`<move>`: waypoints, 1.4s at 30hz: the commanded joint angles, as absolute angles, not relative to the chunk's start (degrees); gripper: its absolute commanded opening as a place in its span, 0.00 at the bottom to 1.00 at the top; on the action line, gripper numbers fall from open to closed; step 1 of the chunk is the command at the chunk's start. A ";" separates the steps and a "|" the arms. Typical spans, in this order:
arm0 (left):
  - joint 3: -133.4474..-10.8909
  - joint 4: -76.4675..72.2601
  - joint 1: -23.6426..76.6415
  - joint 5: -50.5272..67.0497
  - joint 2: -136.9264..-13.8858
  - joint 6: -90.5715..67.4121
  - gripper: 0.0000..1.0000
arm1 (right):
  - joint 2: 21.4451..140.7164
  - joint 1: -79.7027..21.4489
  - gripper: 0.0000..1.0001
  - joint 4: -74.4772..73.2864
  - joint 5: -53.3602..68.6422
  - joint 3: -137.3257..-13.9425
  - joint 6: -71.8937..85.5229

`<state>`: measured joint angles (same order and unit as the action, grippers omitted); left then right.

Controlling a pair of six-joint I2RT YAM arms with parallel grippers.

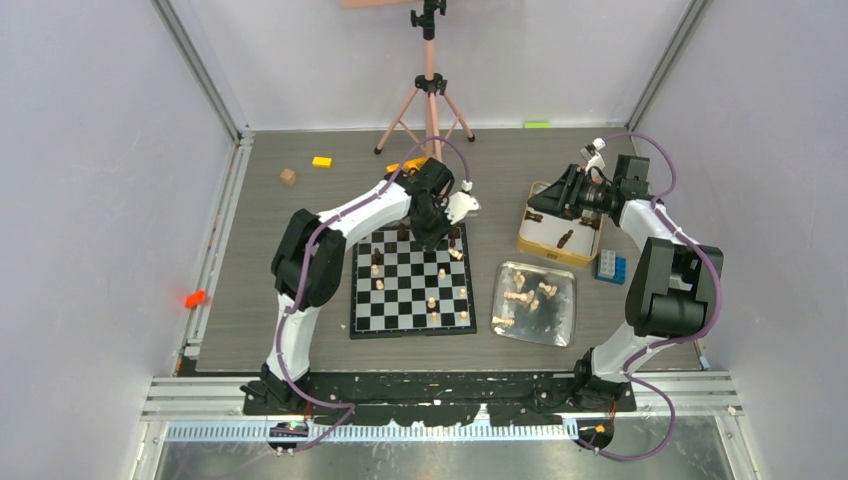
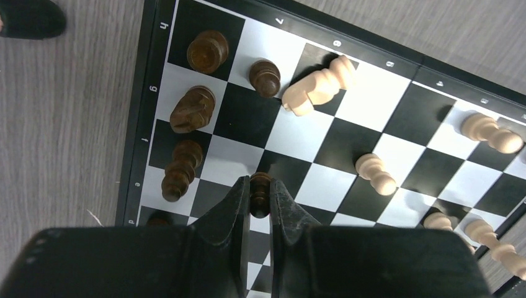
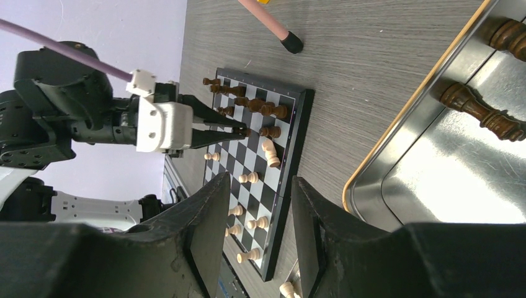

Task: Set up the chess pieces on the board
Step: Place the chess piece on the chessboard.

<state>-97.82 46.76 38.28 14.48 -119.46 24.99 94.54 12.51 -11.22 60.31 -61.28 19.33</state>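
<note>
The board (image 1: 400, 300) lies in front of the left arm. Several dark chess pieces (image 2: 193, 108) stand along its far edge, and light ones (image 2: 376, 174) are scattered over it. One light piece (image 2: 319, 85) lies on its side. My left gripper (image 2: 259, 186) is shut on a dark brown pawn (image 2: 260, 197) just above the board (image 2: 372, 93), near the far row (image 1: 432, 238). My right gripper (image 3: 259, 180) is open and empty, hovering by the gold-rimmed tin (image 3: 397, 124), which holds dark pieces (image 3: 481, 115).
A silver tray (image 1: 560, 325) right of the board holds several light pieces. The gold-rimmed tin (image 1: 535, 240) sits behind it. A blue block (image 1: 610, 267), yellow block (image 1: 322, 161), wooden block (image 1: 288, 177), red block (image 1: 194, 298) and tripod (image 1: 430, 90) stand around.
</note>
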 commanded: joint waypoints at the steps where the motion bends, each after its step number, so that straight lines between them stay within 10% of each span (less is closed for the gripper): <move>1: -101.42 48.84 38.33 12.35 -120.87 23.10 0.00 | 93.38 12.83 0.47 -10.62 60.76 -62.41 18.28; 30: -101.73 43.97 38.40 10.91 -123.11 20.41 0.05 | 94.10 12.83 0.47 -10.59 61.00 -62.49 18.28; 42: -98.97 43.97 38.38 10.46 -119.33 19.96 0.40 | 94.78 12.83 0.47 -10.61 60.99 -62.57 18.20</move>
<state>-99.92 45.54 38.28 10.68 -122.78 20.82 94.54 12.51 -11.25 60.31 -61.28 19.29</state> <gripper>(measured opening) 0.353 0.470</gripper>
